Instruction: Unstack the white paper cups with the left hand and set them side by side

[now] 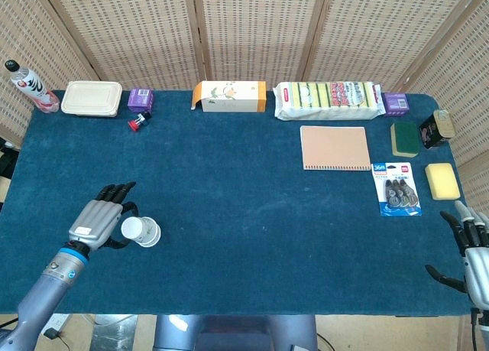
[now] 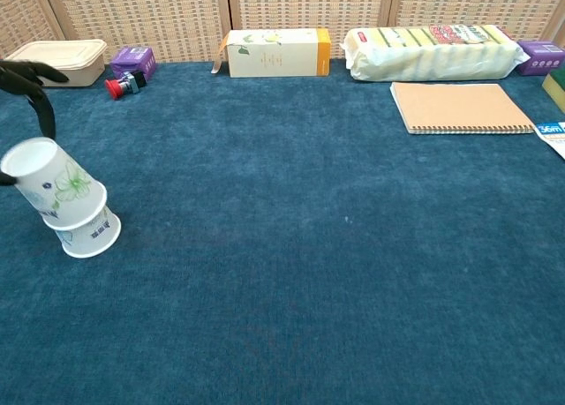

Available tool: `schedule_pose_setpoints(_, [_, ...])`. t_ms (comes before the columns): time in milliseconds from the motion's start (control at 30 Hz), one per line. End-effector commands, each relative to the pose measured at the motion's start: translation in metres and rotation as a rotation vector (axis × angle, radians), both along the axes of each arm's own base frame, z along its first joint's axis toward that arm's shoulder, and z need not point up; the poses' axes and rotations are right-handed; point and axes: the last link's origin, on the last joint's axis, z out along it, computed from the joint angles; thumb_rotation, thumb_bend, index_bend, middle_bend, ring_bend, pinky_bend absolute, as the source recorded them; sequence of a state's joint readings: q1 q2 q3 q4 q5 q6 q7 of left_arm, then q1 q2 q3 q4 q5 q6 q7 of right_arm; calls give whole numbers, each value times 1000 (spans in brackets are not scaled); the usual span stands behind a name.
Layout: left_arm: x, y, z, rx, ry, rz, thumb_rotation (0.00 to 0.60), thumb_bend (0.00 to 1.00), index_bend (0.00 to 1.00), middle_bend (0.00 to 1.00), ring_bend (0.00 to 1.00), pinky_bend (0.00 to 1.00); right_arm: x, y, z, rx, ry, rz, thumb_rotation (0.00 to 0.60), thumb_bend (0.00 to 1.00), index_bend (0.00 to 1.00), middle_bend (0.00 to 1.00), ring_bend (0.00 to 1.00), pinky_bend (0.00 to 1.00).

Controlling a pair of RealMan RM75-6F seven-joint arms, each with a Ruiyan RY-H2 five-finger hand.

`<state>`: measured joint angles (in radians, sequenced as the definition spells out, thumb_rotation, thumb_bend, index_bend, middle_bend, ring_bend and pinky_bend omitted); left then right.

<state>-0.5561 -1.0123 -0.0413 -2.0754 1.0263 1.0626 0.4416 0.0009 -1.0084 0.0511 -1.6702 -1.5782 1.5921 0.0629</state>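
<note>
— Lifting one cup off another at the near left of the table: is that what your left hand shows?

— Yes. My left hand grasps the upper white paper cup, the one printed with a green flower, thumb below and dark fingers arched over its base. It is tilted, base toward the hand, and its mouth rim is still seated over the top of the lower white paper cup, which stands upside down on the blue tablecloth.

— Both cups upside down?

— Both with closed bases uppermost; the lower one's wide rim rests flat on the cloth.

— And your right hand?

— My right hand sits at the near right corner, released, fingers spread, holding nothing, well apart from the cups.

— What lines the far edge?

— From left: a plastic bottle, a beige lidded food container, a small purple box with a red-capped item just beside it, an orange-and-white carton, and a pack of sponges.

— On the right side?

— A tan spiral notebook, a blister pack of correction tape, a yellow sponge, a green scouring pad and a dark tin.
</note>
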Motion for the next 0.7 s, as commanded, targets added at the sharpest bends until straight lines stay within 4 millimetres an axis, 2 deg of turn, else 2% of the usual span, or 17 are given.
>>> schedule_pose_setpoints(33, [6,-12,20,38,-31,-13,600,201,418,0,0,0,0,0,0,-1,-1,0,600,160,116,0,0,0])
schedule_pose_setpoints(133, [9,-19,38,76,-51,-30,600,202,418,0,0,0,0,0,0,1,-2,2,600,160,116,0,0,0])
schedule_pose_setpoints(333, [2,-22,58,115,-74,-24,600,201,417,0,0,0,1,1,-2,9,2,4,600,160,116,0,0,0])
schedule_pose_setpoints(500, [-17,-14,59,109,-70,30,600,201,418,0,0,0,1,1,-3,13,4,1,600,160,116,0,0,0])
schedule_pose_setpoints(633, [-39,-6,54,95,-59,94,600,201,418,0,0,0,1,0,-4,16,5,0,600,159,116,0,0,0])
schedule_pose_setpoints(700, [-57,-1,48,84,-56,146,600,201,418,0,0,0,1,0,-4,18,5,-1,600,160,116,0,0,0])
